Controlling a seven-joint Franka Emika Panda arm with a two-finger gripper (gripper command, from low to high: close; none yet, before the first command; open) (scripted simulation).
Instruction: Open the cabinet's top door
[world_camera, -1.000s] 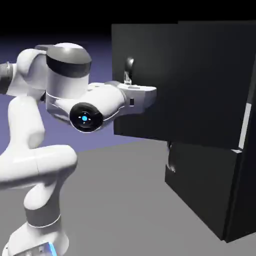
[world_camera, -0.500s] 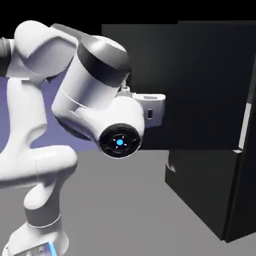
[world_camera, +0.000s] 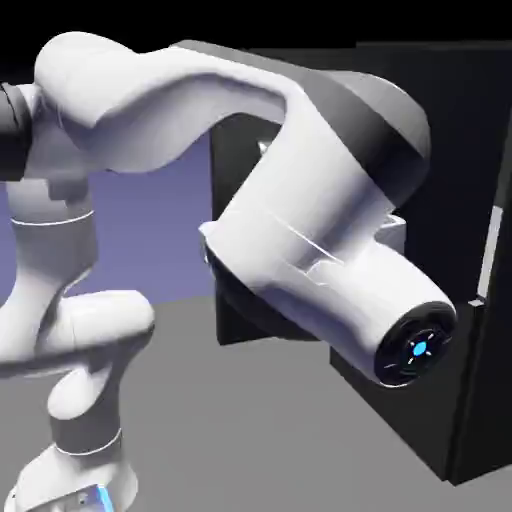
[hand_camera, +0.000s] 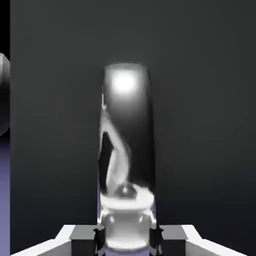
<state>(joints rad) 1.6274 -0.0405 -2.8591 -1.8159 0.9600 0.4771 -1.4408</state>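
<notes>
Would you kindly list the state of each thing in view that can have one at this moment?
top door: swung partly open, its free edge out from the cabinet front.
handle: clamped between the jaws, filling the hand view.
gripper: shut on the handle; hidden behind the arm in the exterior view.
lower door: appears closed, flush with the cabinet.
</notes>
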